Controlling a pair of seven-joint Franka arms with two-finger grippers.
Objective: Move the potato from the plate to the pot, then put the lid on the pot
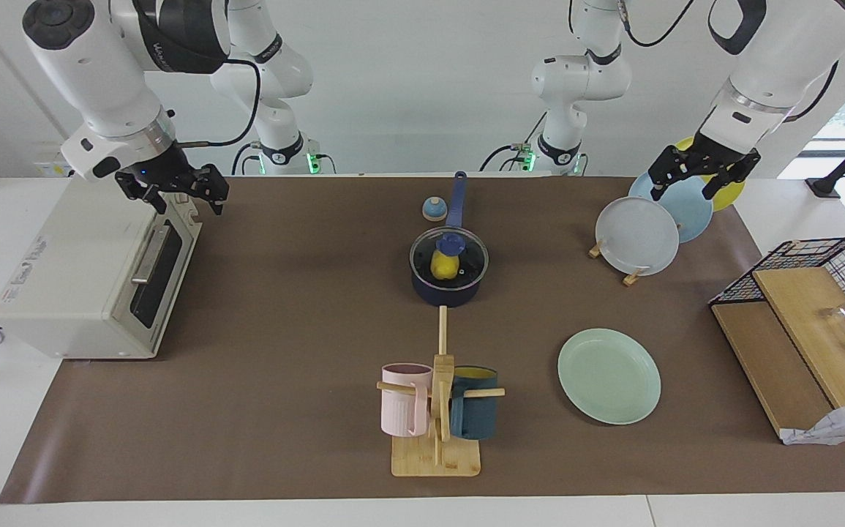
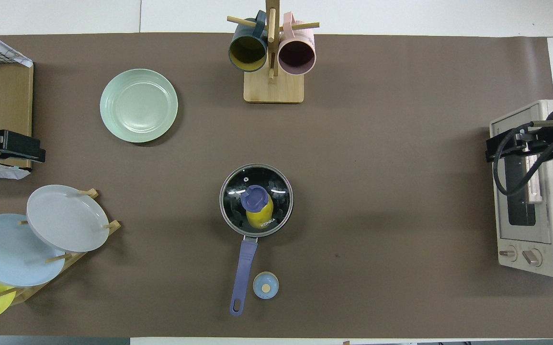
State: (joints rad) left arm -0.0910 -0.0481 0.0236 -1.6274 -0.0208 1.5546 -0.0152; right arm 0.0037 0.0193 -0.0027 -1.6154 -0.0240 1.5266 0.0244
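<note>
- Potato (image 1: pixel 445 266) sitting inside pot (image 1: pixel 448 293), mid-counter, showing through the glass.
- Lid (image 1: pixel 449 258) resting flat on pot rim, knob up; covering looking complete.
- Plate (image 1: pixel 609 375) lying bare, farther from robots than pot, toward left arm's end.
- Left gripper (image 1: pixel 699 179) hovering near plate rack (image 1: pixel 634 277), fingers spread wide, holding nothing.
- Right gripper (image 1: pixel 173 192) hovering over toaster oven (image 1: pixel 64 293), fingers spread wide, holding nothing.
- Both steps appearing done; nothing remaining, judging by layout.
</note>
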